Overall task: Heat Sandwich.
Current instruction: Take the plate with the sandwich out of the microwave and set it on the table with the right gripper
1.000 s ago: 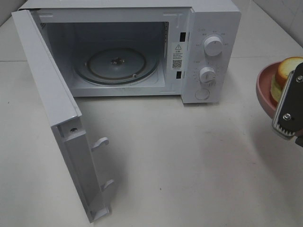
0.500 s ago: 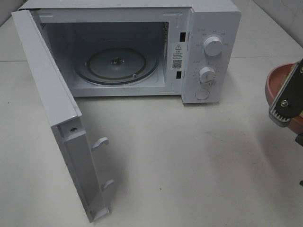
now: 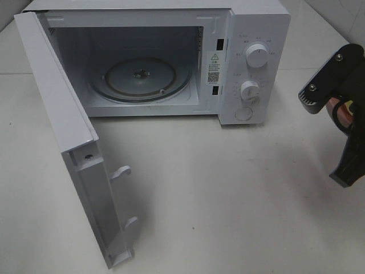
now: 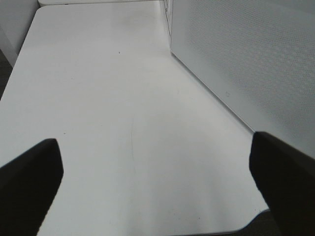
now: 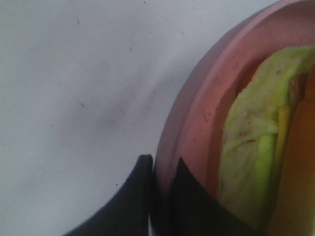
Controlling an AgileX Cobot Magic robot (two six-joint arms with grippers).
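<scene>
Since the earlier frame, the right end effector [image 5: 160, 196] is turning, hiding the one pink plate [image 5: 197, 103] it is pinching by the rim; one sandwich [image 5: 256, 147] is lying on it. One microwave [image 3: 251, 34] is standing open on the white table [image 3: 228, 194]. The left end effector [image 4: 157, 167] is hanging wide.

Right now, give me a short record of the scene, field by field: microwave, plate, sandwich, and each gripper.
microwave: on the table, door swung wide open, glass turntable bare
plate: pink, rim pinched by the right gripper
sandwich: lying on the plate, green filling showing
right gripper: shut on the plate rim, at the right of the microwave
left gripper: open, holding nothing, over bare table beside the microwave door
</scene>
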